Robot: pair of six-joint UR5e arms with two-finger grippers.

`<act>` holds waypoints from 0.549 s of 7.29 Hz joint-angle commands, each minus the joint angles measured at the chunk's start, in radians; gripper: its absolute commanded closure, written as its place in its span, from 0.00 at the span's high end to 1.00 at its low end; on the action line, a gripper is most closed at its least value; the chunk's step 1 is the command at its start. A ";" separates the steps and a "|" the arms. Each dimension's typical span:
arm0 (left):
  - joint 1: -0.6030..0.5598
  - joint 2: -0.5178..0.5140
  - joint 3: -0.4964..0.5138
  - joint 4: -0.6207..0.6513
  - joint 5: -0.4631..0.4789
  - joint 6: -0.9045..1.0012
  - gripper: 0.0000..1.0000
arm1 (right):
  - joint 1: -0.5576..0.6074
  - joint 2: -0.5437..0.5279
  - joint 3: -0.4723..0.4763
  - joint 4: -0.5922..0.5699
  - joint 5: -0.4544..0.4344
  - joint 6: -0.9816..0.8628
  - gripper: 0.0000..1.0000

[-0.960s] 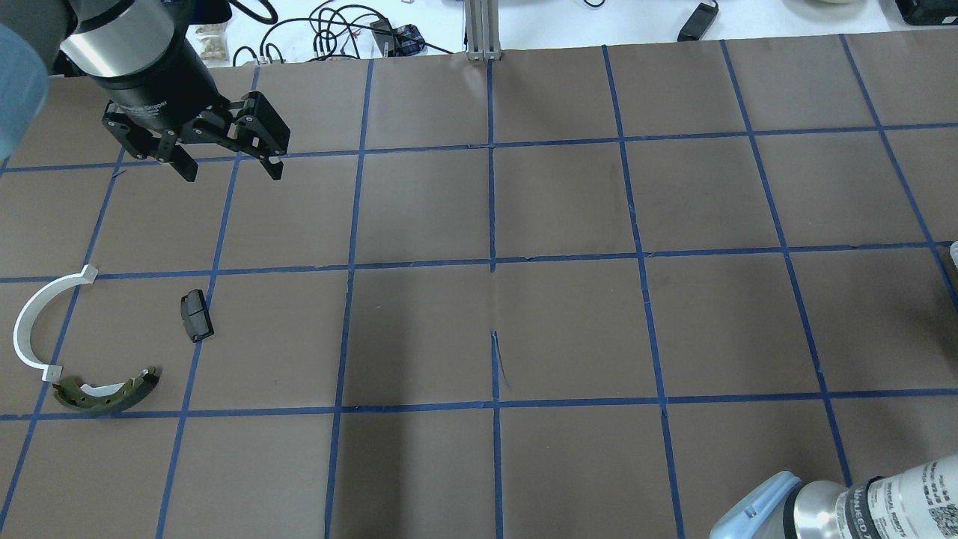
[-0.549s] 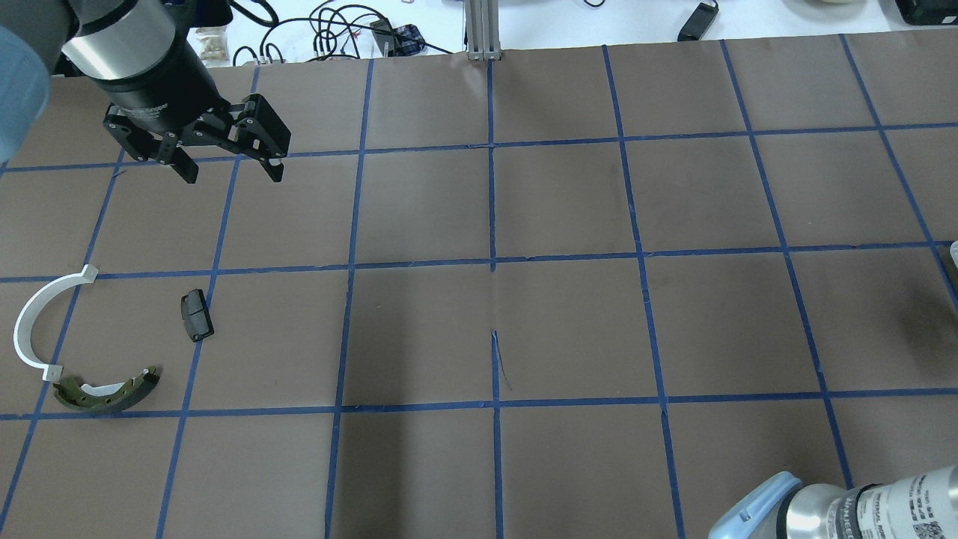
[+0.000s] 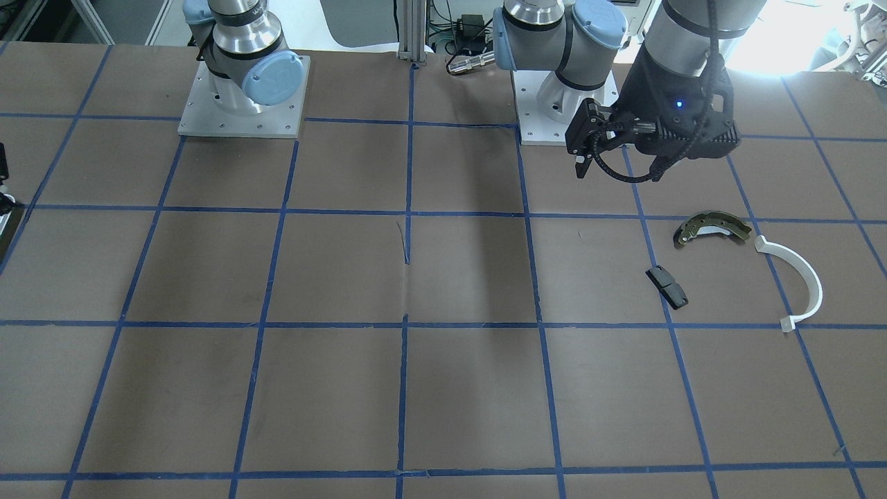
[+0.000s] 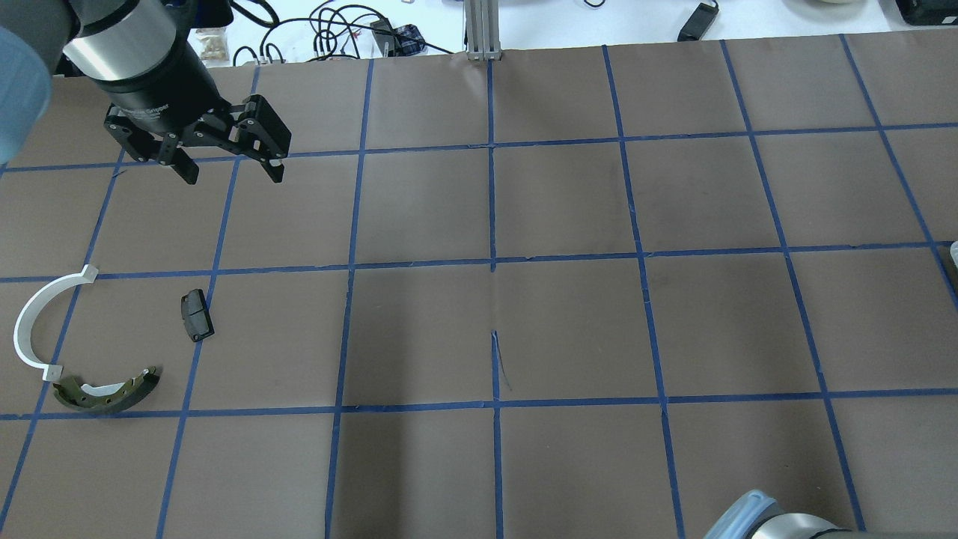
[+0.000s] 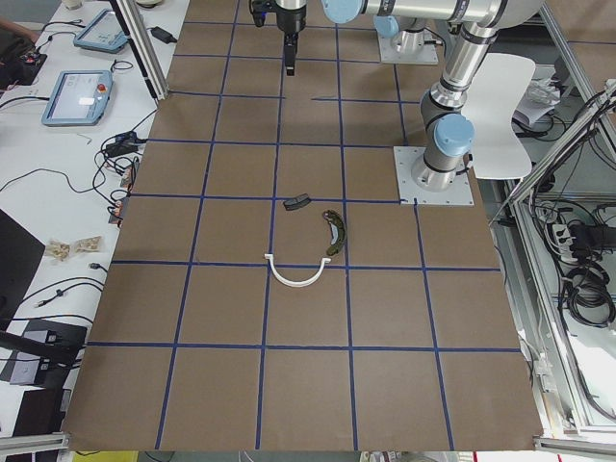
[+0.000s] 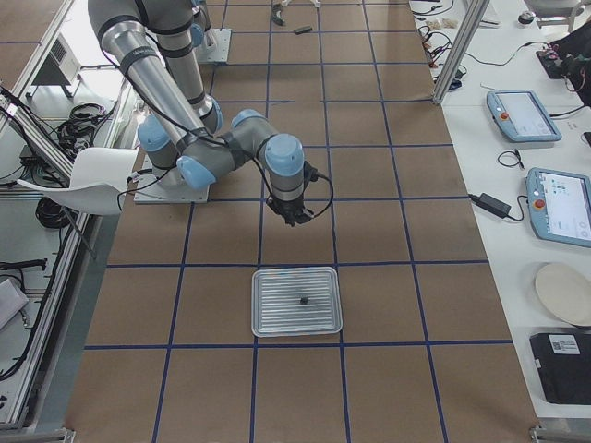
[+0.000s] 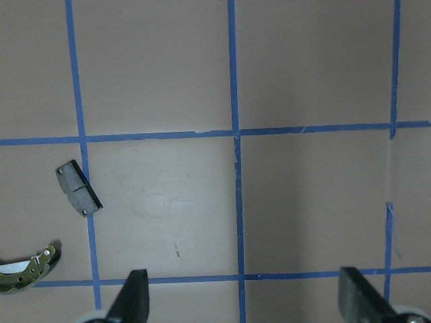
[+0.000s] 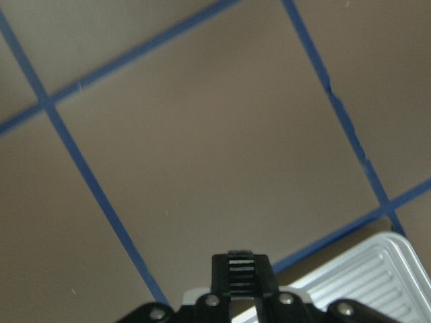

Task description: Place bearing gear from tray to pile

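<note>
In the right wrist view my right gripper (image 8: 240, 264) is shut on a small black ribbed part, the bearing gear (image 8: 240, 274). It hangs above the table just off a corner of the pale-rimmed tray (image 8: 367, 279). The exterior right view shows that gripper (image 6: 295, 219) between the tray (image 6: 262, 325) and the robot's base. The pile lies at the left: an olive brake shoe (image 4: 105, 393), a white arc (image 4: 34, 322) and a black block (image 4: 196, 315). My left gripper (image 4: 229, 172) hovers open and empty beyond the pile.
A small dark item (image 6: 304, 300) lies inside the tray. Blue tape lines grid the brown table (image 4: 569, 329). Cables and a metal post (image 4: 483, 30) sit past the far edge. Tablets rest on a white side bench (image 6: 526, 115).
The right arm has slid almost out of the overhead view's bottom right corner. The left gripper stays open and has hardly shifted. The pile is unchanged.
</note>
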 commanded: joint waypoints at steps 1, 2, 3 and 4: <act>0.000 0.000 0.000 0.000 0.000 0.000 1.00 | 0.316 -0.039 0.033 -0.007 0.023 0.490 0.01; 0.000 0.000 0.000 0.000 0.000 0.001 1.00 | 0.471 -0.036 0.030 -0.022 0.022 0.740 0.01; 0.000 0.000 0.001 0.000 0.002 0.000 1.00 | 0.606 -0.016 0.030 -0.102 0.022 0.988 0.01; 0.000 0.000 0.001 0.000 0.002 0.000 1.00 | 0.725 0.048 0.022 -0.173 0.022 1.217 0.02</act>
